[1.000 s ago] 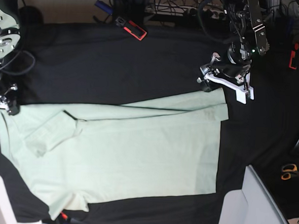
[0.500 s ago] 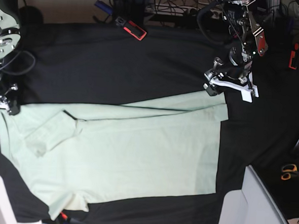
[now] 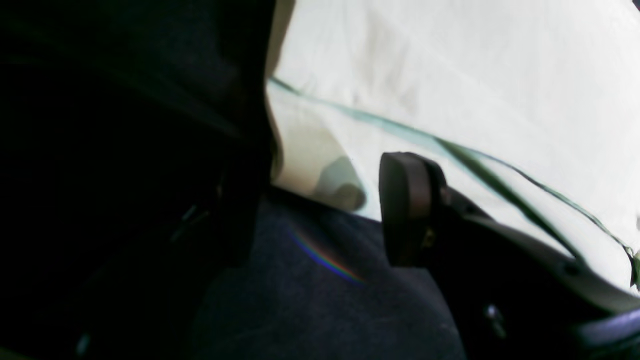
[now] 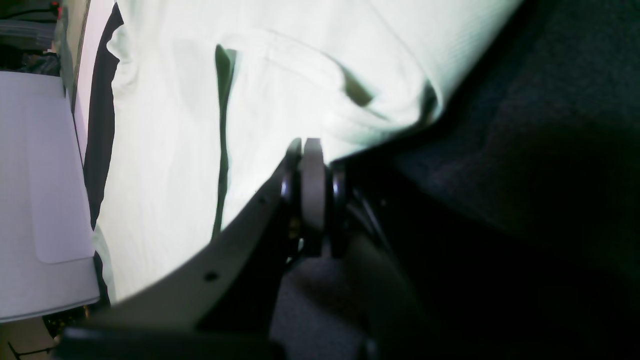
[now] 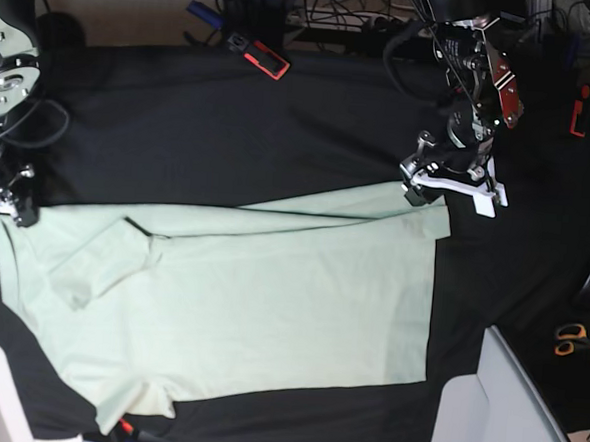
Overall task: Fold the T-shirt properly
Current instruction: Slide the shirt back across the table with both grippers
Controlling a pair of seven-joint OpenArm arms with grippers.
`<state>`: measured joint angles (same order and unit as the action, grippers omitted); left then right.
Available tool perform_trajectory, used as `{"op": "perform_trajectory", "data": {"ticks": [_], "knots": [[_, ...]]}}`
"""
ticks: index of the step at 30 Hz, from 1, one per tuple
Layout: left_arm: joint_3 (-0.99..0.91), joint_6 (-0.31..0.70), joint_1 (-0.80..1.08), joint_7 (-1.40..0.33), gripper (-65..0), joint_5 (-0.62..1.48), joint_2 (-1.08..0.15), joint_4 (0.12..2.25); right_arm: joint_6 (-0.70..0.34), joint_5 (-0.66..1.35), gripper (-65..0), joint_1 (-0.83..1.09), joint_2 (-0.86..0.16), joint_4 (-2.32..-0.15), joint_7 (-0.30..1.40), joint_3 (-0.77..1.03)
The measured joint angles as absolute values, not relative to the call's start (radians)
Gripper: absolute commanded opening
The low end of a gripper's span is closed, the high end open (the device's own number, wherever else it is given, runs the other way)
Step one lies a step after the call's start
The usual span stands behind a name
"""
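left gripper (image 5: 447,186): held at the far right, jaws parted, nothing gripped | right gripper (image 5: 10,210): held low at the left edge, jaws pressed together

surface (image 5: 231,127): black cloth | T-shirt (image 5: 250,298): flat on it, near side | scissors (image 5: 568,340): right edge | red-black tool (image 5: 257,53): far side

Left gripper (image 5: 448,182) shifted right, nearer T-shirt (image 5: 270,300) corner.

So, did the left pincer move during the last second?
Yes. The left pincer shifted nearer the T-shirt corner.
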<state>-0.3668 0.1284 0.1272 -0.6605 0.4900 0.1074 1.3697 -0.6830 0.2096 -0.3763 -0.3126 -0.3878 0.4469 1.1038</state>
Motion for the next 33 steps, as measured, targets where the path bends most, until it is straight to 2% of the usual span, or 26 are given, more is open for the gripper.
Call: {"op": "perform_trajectory", "data": {"ticks": [7,9,11,18,21,23,26,33], "knots": [[-0.367,0.128,0.117,-0.66,-29.1,0.487,0.114,1.365,-0.683,0.21,-65.0,-0.376,-0.313,-0.388,0.447,1.104],[-0.367,0.128,0.117,-0.661,-37.3,0.485,0.116,1.365,-0.683,0.21,-65.0,-0.376,-0.313,-0.388,0.447,1.104],[-0.367,0.126,0.118,-0.671,-48.7,0.485,0.117,1.361,-0.683,0.21,-65.0,-0.377,-0.313,-0.388,0.447,1.104],[-0.367,0.125,0.12,-0.675,-51.7,0.483,0.119,1.358,-0.683,0.21,-65.0,-0.376,-0.313,-0.388,0.447,1.104],[-0.367,0.124,0.12,-0.68,-57.9,0.482,0.119,1.358,-0.683,0.21,-65.0,-0.376,-0.313,-0.388,0.447,1.104],[-0.366,0.124,0.12,-0.682,-65.0,0.482,0.119,1.356,-0.683,0.21,-65.0,-0.375,-0.313,-0.388,0.446,1.081],[-0.366,0.124,0.12,-0.687,-65.0,0.483,0.119,1.355,-0.681,0.211,-65.0,-0.374,-0.314,-0.388,0.445,1.006],[-0.366,0.125,0.139,-0.683,-65.0,0.49,0.116,1.357,-0.681,0.214,-65.0,-0.375,-0.313,-0.388,0.445,1.001]]}}
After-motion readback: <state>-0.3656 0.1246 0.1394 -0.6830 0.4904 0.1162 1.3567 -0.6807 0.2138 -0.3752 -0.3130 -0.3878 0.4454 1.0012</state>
